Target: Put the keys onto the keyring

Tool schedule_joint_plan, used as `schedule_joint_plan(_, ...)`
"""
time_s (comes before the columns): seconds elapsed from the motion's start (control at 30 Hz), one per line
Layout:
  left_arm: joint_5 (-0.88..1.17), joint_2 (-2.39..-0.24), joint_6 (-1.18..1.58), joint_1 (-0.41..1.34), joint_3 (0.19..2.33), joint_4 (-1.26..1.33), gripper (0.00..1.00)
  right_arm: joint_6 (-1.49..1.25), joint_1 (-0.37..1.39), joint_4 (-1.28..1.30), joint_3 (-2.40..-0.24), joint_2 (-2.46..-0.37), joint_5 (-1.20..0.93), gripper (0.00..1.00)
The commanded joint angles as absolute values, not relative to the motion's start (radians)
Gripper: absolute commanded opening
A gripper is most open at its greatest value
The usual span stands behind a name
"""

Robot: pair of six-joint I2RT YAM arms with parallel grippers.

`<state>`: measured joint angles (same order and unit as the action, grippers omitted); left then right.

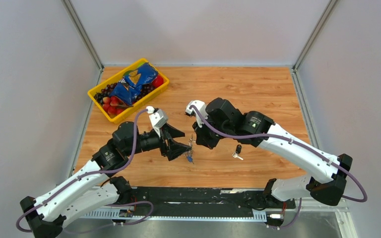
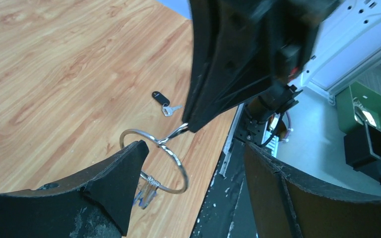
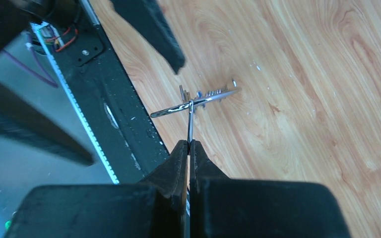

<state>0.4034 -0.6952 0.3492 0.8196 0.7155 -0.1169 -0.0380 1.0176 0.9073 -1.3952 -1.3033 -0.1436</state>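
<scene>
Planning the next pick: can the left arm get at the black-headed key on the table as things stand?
Probably not directly: the right gripper, shut on the keyring, hangs between the open left gripper and the black-headed key.

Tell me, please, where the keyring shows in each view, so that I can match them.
Top external: the keyring is tiny, just below the picture's middle.
Left wrist: lower centre, seen as a full loop.
Right wrist: centre, seen edge-on as a slanted line.
Shared landmark: the shut right hand, whose tip meets the ring in all three.
</scene>
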Motion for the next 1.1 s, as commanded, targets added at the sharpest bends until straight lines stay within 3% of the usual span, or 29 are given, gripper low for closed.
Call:
schedule_joint_plan(0.0, 0.428, -0.728, 0.307, 0.824, 0.686, -0.008, 0.82, -0.083, 1.014, 0.971, -1.491, -1.285, -0.205, 0.0)
schedule_joint_plan(0.6, 0.309, -0.712, 0.225, 0.825, 0.639, 0.069, 0.83, -0.167, 1.013, 1.003, -1.617, -1.355, -0.252, 0.0)
schedule_joint_plan(1.07, 0.278, -0.613, 0.14, 0.854, 0.516, 0.192, 0.74, -0.243, 0.995, 1.118, -1.798, -1.438, -0.242, 0.0)
